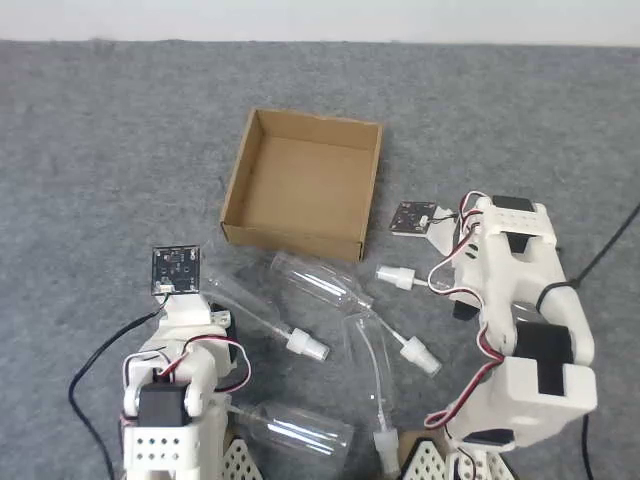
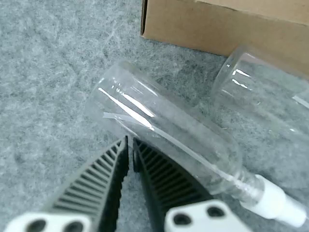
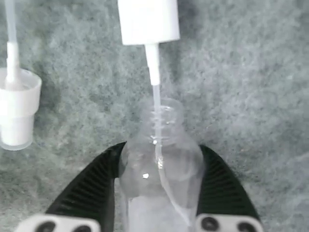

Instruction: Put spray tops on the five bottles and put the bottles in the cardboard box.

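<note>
Grey carpet tabletop (image 1: 100, 150): right gripper (image 3: 161, 154) is clamping clear plastic bottle (image 3: 161, 121), white spray top (image 3: 148, 19) tube poking in; left gripper (image 2: 130, 145) is sitting w/ jaws together by capped clear bottle (image 2: 164, 125).

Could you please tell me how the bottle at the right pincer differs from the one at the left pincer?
Right bottle: gripped by the right pincer, spray top unseated, only its tube inside. Left bottle: lying free before the shut left pincer, top fitted. Both are clear.
</note>
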Controlling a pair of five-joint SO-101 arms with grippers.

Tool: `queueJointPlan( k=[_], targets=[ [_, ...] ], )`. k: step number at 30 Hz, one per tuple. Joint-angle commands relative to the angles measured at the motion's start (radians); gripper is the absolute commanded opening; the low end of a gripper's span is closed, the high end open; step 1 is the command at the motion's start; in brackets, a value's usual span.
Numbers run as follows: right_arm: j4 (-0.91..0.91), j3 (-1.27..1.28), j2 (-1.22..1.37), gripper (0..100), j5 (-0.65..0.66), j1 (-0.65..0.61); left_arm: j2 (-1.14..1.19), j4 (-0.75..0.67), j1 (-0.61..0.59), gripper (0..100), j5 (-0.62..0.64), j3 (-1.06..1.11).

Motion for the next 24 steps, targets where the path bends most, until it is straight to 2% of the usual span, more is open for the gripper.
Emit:
queueJointPlan(
  k=[1, 4, 8, 15, 24],
  targets=[
    [-0.001, -0.055, -0.027, 8.7, 0.005, 0.018, -0.018, -0.002, -0.002, 1, -0.005, -0.008],
    [0.001, -0.055, -0.071, 8.0, -0.031, 0.018, -0.018, -0.002, -0.002, 1, -0.005, -0.008],
    [0.004, -0.051, -0.18, 0.2, -0.137, 0.008, -0.018, -0.002, -0.002, 1, -0.005, -0.008],
    [0.168, -0.051, -0.315, 0.7, -0.222, -0.085, -0.018, -0.002, -0.002, 1, -0.005, -0.008],
    [0.234, -0.054, -0.441, 0.7, -0.397, -0.214, -0.018, -0.002, -0.002, 1, -0.005, -0.008]
  ],
)
